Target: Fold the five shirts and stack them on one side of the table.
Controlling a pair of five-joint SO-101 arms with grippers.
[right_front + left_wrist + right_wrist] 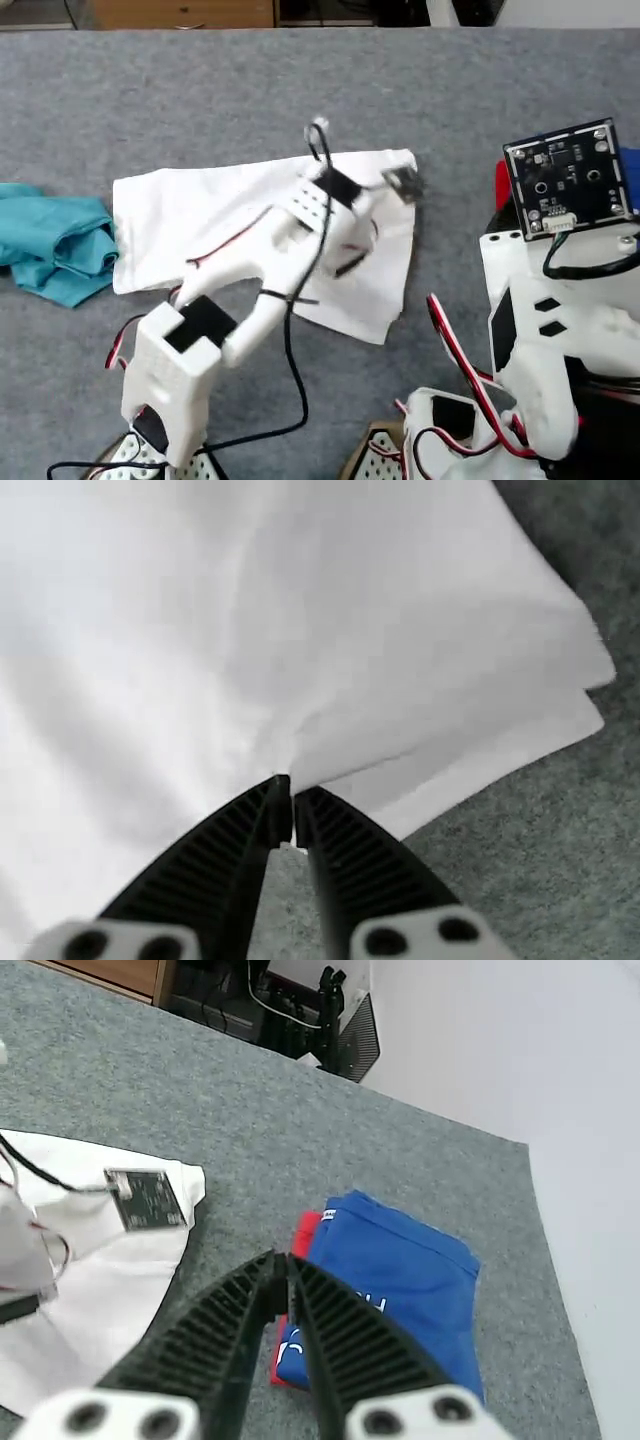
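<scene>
Cloth of the white shirt (300,610) is being pinched between the tips of the left gripper (291,792), whose jaws are being held closed with only a sliver of fabric showing between them. A fold is being drawn up from the pinch, and two layered edges of the shirt are being brought to a corner over the grey table (520,860). In the high view the white shirt is being kept spread across the middle of the table, partly folded. The left arm (250,270) is being stretched over it from the near edge toward its far right corner. A teal shirt (55,245) is being left crumpled at the table's left edge, right against the white shirt.

The right gripper (283,1265) is being held above the table with its jaws pressed together and nothing between them. Beneath it a folded blue shirt (400,1280) is being kept on top of a red shirt (303,1235), of which a narrow strip is being left exposed along one side. This pair is being kept near the right side of the table, a little apart from the white shirt. In the high view the right arm (560,340) is being held at the near right corner, with its camera board (570,180) being faced upward.
</scene>
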